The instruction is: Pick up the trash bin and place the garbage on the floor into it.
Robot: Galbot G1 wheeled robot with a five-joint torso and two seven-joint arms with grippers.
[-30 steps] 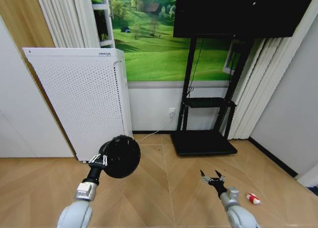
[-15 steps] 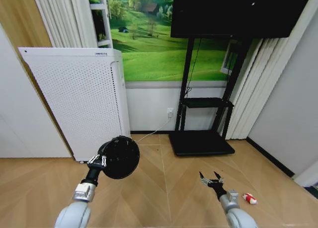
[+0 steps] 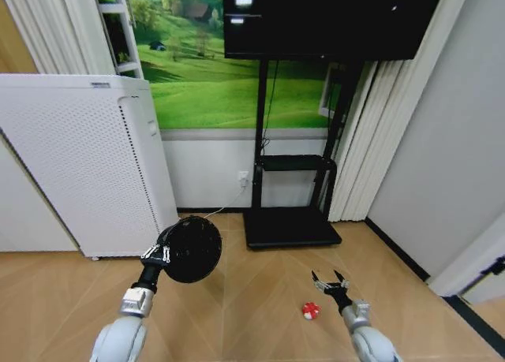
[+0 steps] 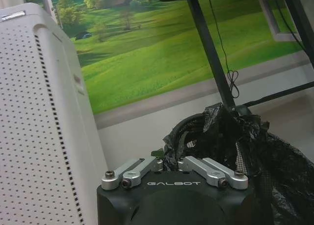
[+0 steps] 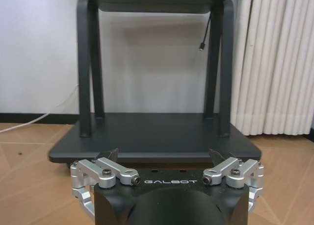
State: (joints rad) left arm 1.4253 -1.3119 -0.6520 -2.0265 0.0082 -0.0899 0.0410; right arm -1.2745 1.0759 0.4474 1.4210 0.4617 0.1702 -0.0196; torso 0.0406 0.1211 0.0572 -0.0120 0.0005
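The trash bin (image 3: 190,248), a small round black mesh basket lined with a black bag, hangs above the floor (image 3: 252,299) tipped on its side. My left gripper (image 3: 158,254) is shut on its rim. In the left wrist view the fingers (image 4: 140,167) clamp the crumpled bag and mesh of the bin (image 4: 250,151). My right gripper (image 3: 331,281) is open and low over the parquet, with nothing in it. A piece of garbage, a crumpled red-and-white wrapper (image 3: 310,310), lies on the floor just left of and slightly nearer than the right gripper. In the right wrist view the right gripper (image 5: 166,172) faces the TV stand.
A tall white air purifier (image 3: 79,165) stands at the left against the wall. The black TV stand base (image 3: 288,228) and its posts are straight ahead, with a white cable beside it. Curtains (image 3: 371,133) and a grey wall close the right side.
The whole view has swung to the right, so the room has shifted left. The wrapper now left of my right gripper is another piece; the one seen on the right before is hidden behind my right arm. Both arms keep their poses.
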